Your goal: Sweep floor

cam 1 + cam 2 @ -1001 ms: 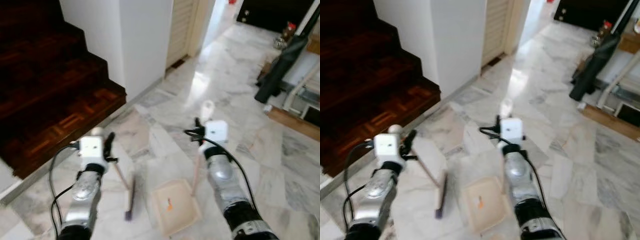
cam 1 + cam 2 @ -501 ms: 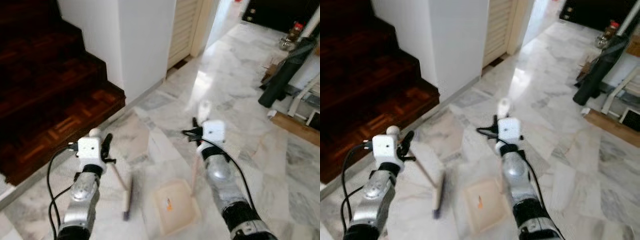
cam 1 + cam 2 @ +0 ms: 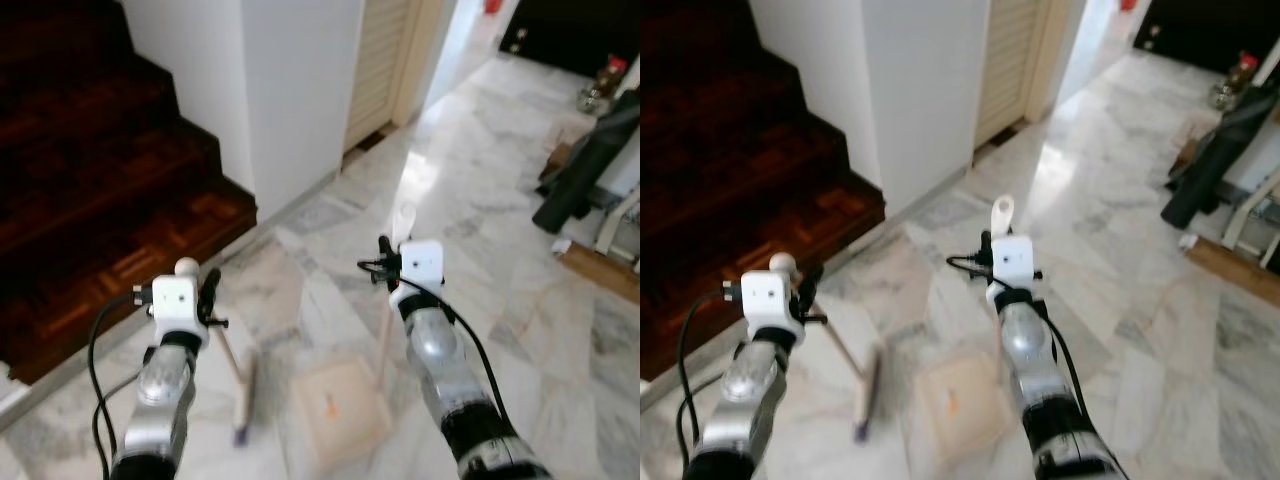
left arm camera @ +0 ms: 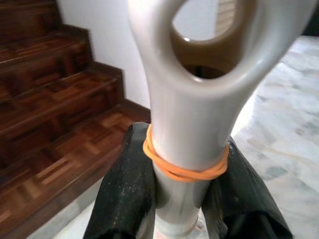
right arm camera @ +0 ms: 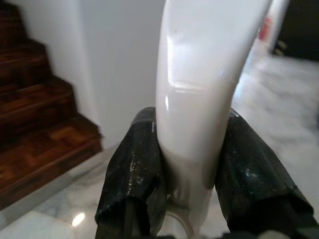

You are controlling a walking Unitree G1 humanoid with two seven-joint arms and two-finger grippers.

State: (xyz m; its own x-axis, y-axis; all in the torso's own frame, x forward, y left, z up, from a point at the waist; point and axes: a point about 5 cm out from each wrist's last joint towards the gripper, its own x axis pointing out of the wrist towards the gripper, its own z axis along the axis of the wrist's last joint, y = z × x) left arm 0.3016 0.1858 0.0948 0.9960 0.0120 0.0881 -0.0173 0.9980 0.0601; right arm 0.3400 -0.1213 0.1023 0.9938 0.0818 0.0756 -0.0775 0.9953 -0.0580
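Marble floor (image 3: 480,200), one broom (image 3: 243,392), one dustpan (image 3: 338,408)

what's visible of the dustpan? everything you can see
The dustpan is pale cream, plastic by its look, a flat squarish tray with a small orange mark inside. It sits low on the marble floor between the arms. A long slim handle rises from it, ending in a hanging loop, clamped by the right end effector. Blur hides finer detail.
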